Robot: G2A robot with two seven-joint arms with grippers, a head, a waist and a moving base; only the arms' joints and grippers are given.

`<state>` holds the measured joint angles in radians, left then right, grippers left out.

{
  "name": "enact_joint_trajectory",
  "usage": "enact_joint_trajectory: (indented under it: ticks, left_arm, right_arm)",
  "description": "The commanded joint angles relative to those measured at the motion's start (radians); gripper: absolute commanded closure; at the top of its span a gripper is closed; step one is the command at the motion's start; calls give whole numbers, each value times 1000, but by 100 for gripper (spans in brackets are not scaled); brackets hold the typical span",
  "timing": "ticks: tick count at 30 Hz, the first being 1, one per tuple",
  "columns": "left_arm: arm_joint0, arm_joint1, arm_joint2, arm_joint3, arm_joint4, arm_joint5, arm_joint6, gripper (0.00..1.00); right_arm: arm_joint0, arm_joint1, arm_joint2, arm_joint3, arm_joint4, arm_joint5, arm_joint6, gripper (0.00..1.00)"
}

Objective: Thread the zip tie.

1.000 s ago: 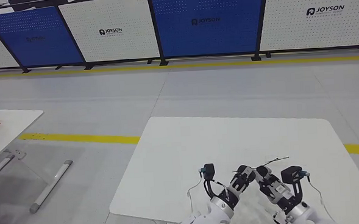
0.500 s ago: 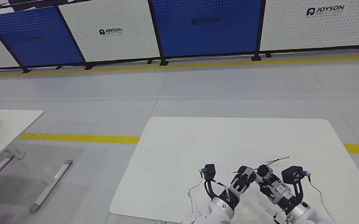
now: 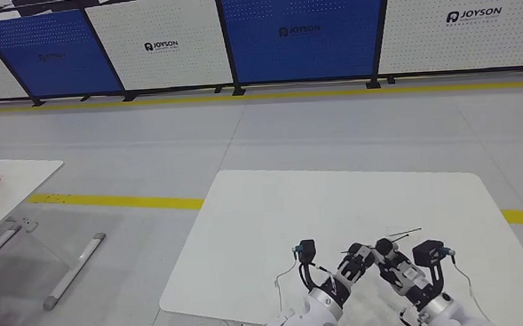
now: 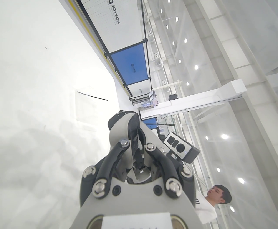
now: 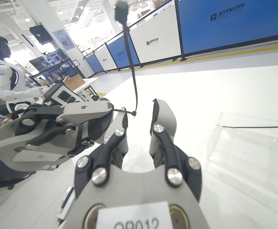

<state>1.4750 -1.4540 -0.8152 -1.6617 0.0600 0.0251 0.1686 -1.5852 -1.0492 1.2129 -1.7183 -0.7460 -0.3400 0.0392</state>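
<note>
My left gripper [image 5: 110, 109] [image 4: 133, 118] [image 3: 361, 250] is shut on a black zip tie [image 5: 133, 82]. The tie sticks out a short way from its tips, kinks at a small knot, then rises to a blocky head high up. In the right wrist view that kink lies just ahead of my right gripper [image 5: 140, 112] [image 3: 383, 245], close to one finger; the gripper is open with nothing held. Both grippers hover close together over the near part of the white table [image 3: 335, 204]. A second black zip tie [image 5: 247, 127] [image 4: 93, 97] [image 3: 404, 235] lies flat on a clear tray [image 5: 239, 149].
The clear tray sits on the table just beyond the grippers, towards the right arm's side. The white tabletop stretches bare beyond it. Another table with a cardboard box [image 5: 73, 80] stands off to the left side, and blue and white panels [image 3: 299, 32] line the far floor.
The right gripper has risen slightly and opened a little. The left gripper has barely moved and keeps hold of the tie.
</note>
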Motion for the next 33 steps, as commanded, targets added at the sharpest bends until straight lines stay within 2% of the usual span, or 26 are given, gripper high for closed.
enact_joint_trajectory:
  ticks: [1, 3, 6, 14, 25, 33]
  left_arm:
    - [0, 0, 1, 0, 1, 1, 1, 100]
    - [0, 0, 2, -1, 3, 2, 1, 100]
    - [1, -1, 3, -2, 4, 2, 3, 100]
    - [1, -1, 4, -5, 3, 0, 4, 100]
    - [14, 2, -2, -23, 2, -25, 0, 100]
    - [31, 5, -1, -60, 19, -48, -2, 100]
  right_arm:
    - [0, 1, 0, -1, -1, 0, 0, 77]
    - [0, 1, 0, -1, -1, 0, -1, 84]
    - [0, 2, -1, -1, 0, 0, 0, 100]
    - [1, 4, -1, 0, -2, 0, -2, 100]
    - [11, 2, -12, 17, -6, 0, 3, 100]
    - [14, 1, -15, 25, -13, 0, 7, 100]
